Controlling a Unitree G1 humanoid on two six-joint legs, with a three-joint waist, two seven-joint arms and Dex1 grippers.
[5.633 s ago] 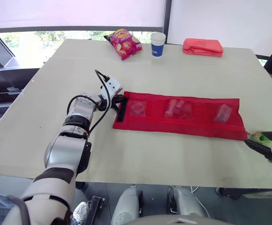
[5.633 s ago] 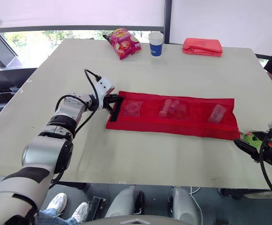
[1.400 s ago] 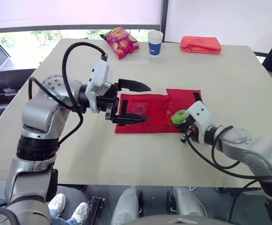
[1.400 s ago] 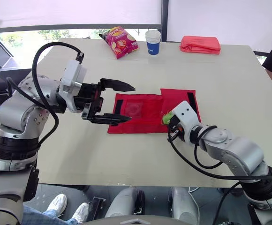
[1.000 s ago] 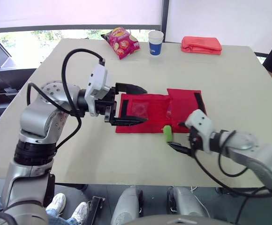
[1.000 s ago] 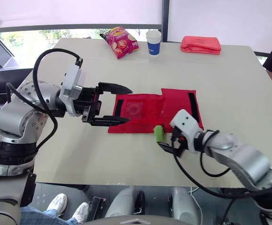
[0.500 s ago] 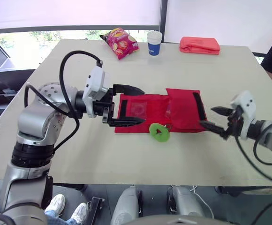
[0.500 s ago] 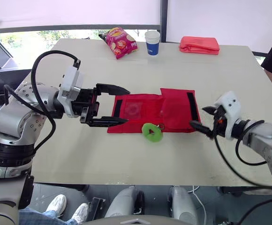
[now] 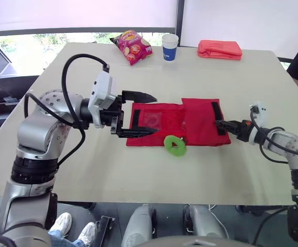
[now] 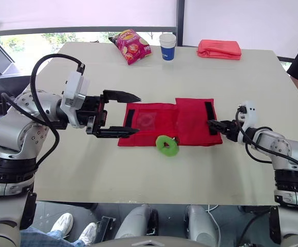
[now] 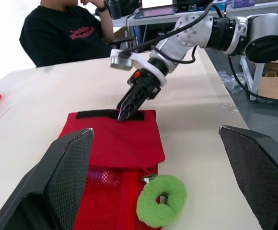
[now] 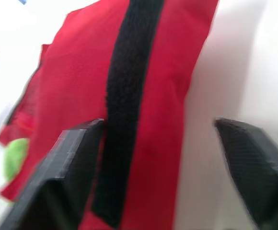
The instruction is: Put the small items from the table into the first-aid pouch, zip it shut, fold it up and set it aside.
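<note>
both pincers spread at the two ends of the red pouch

from my seat, the left gripper (image 9: 156, 114) stood with fingers wide apart at the left end of the red pouch (image 9: 198, 123), which lay partly folded mid-table (image 9: 138, 177). the green ring (image 9: 175, 146) lay across the pouch's near edge, partly on the table. the right gripper (image 9: 219, 123) had fingers parted, tips at the black strip (image 9: 214, 108) on the pouch's right end.
</note>
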